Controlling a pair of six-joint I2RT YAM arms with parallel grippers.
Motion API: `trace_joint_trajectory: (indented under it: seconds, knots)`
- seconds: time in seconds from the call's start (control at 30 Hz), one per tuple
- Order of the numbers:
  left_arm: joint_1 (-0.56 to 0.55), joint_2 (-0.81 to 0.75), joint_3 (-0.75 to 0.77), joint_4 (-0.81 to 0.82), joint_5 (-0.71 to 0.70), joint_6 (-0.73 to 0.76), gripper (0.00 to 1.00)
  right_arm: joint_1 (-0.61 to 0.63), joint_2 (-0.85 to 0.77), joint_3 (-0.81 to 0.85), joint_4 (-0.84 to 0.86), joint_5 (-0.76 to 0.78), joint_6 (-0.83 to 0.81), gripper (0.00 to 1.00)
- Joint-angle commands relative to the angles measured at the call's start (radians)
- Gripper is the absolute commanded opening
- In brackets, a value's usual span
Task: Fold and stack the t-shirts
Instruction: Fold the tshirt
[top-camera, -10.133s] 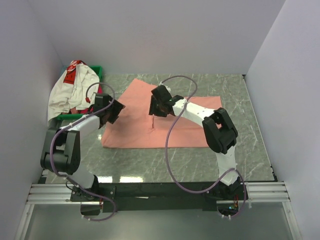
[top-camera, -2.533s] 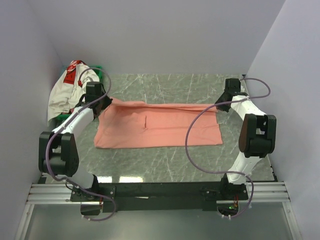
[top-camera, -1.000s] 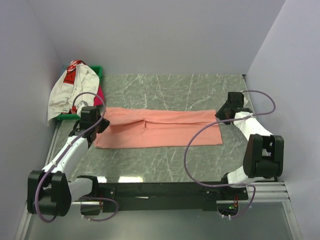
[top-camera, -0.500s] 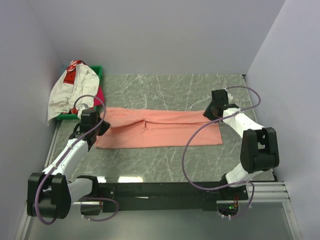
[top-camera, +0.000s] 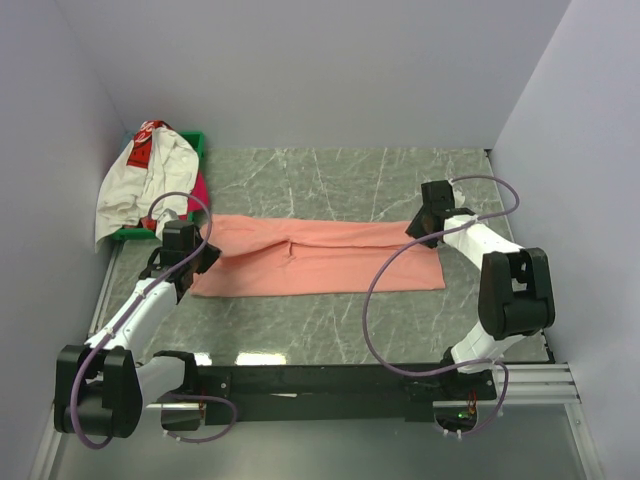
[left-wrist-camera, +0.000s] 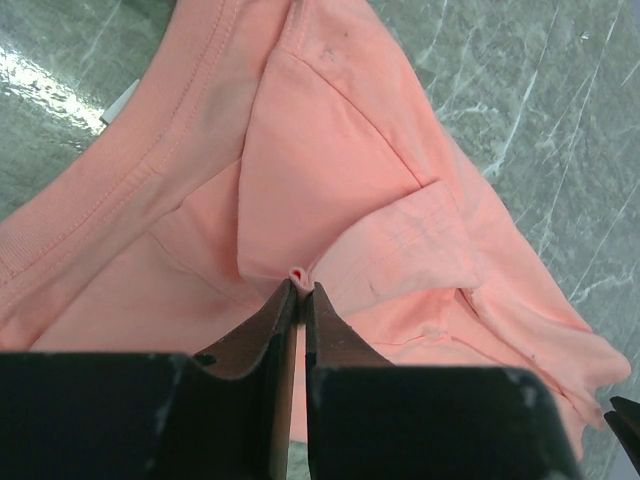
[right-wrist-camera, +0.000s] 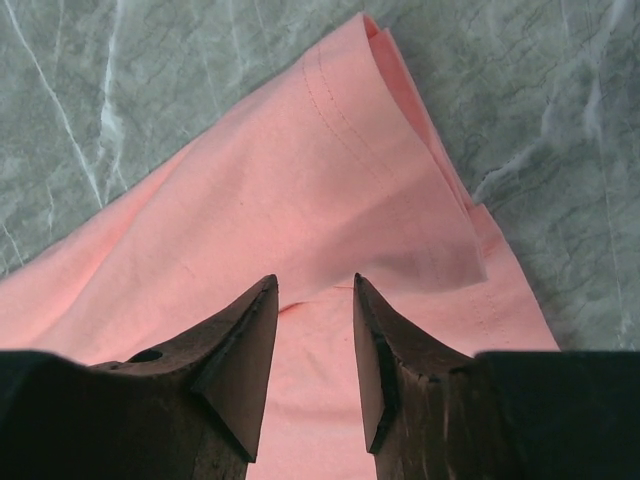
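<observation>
The salmon-pink t-shirt (top-camera: 320, 255) lies folded into a long strip across the table. At its left end my left gripper (top-camera: 190, 260) is shut on a small pinch of the cloth (left-wrist-camera: 298, 272), near the sleeve fold (left-wrist-camera: 400, 230). My right gripper (top-camera: 425, 230) stands open over the shirt's right end, its fingertips (right-wrist-camera: 262, 292) just above a folded flap (right-wrist-camera: 330, 200), with nothing between them. A white t-shirt with a red patch (top-camera: 140, 180) hangs over the tray at the back left. A magenta-pink one (top-camera: 198, 188) peeks out beneath it.
A green tray (top-camera: 192, 140) sits in the back left corner under the heaped shirts. Grey marbled table (top-camera: 330, 320) shows before and behind the strip. Walls close in on the left, back and right. Cables loop from both arms.
My right gripper has moved right from the middle onto the shirt's right end. The left gripper stays pinched on the left end and has moved a little to the front left.
</observation>
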Motion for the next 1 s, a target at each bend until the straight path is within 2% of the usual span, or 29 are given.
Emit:
trace_joint_trajectory:
  seconds: [0.0, 0.33, 0.43, 0.47, 0.53, 0.57, 0.6, 0.97]
  knots:
    - [-0.001, -0.007, 0.001, 0.04, 0.017, -0.009, 0.11, -0.004, 0.008, -0.009, 0.014, 0.013, 0.017, 0.44]
    - [0.001, -0.001, -0.002, 0.04, 0.017, -0.007, 0.11, -0.004, 0.054, -0.029, 0.034, -0.002, 0.017, 0.42]
    - [0.001, -0.006, -0.003, 0.042, 0.017, -0.006, 0.11, -0.004, 0.048, -0.041, 0.046, -0.007, 0.019, 0.31]
    - [0.001, -0.006, -0.003, 0.039, 0.015, -0.007, 0.11, -0.004, 0.047, -0.042, 0.046, -0.008, 0.017, 0.23]
    - [0.001, -0.007, -0.003, 0.035, 0.014, -0.006, 0.1, -0.004, 0.039, -0.05, 0.046, -0.01, 0.017, 0.12]
    - [0.001, -0.01, -0.003, 0.034, 0.012, -0.009, 0.11, -0.004, 0.034, -0.053, 0.044, -0.008, 0.017, 0.02]
    - [0.001, -0.012, -0.002, 0.032, 0.012, -0.009, 0.1, -0.002, 0.019, -0.056, 0.044, -0.007, 0.017, 0.0]
    - [0.001, -0.035, 0.012, 0.012, -0.008, -0.009, 0.07, -0.015, -0.093, -0.068, -0.003, 0.055, 0.007, 0.0]
